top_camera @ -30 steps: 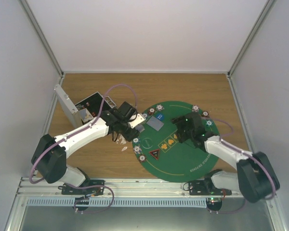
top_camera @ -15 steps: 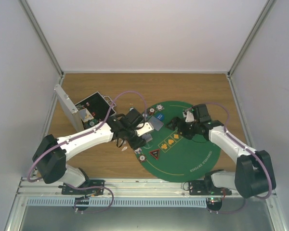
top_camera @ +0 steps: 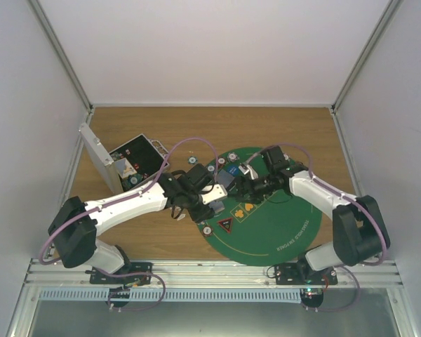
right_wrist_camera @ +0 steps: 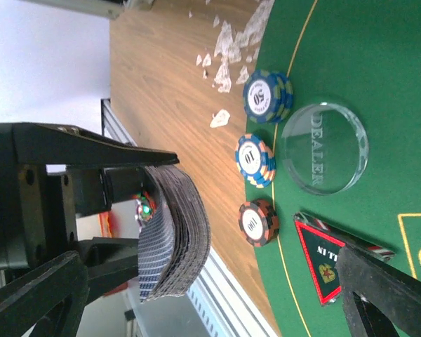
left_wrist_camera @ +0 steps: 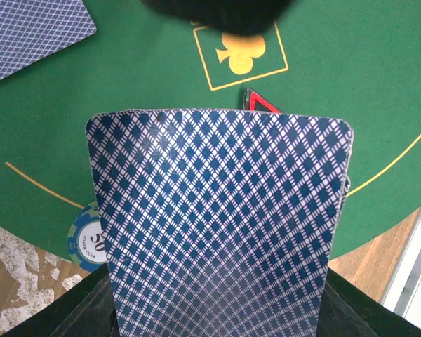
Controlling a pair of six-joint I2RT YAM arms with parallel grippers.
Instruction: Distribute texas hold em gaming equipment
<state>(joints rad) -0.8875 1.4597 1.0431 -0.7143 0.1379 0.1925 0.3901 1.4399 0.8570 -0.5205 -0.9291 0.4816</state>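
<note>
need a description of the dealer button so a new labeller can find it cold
Find the round green felt mat and follow its edge where it meets the wooden table. Just inside that edge, beside the blue 50 chip and the 10 chip, lies the dealer button. It is the only clear, colourless disc there, wider than the chips and lettered DEALER.

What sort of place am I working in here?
Looks like a lab test cell dressed as a poker table, not a real card room: plain white walls enclose a wooden table carrying a round green felt mat, with striped chips, a clear DEALER button and a card deck.
</note>
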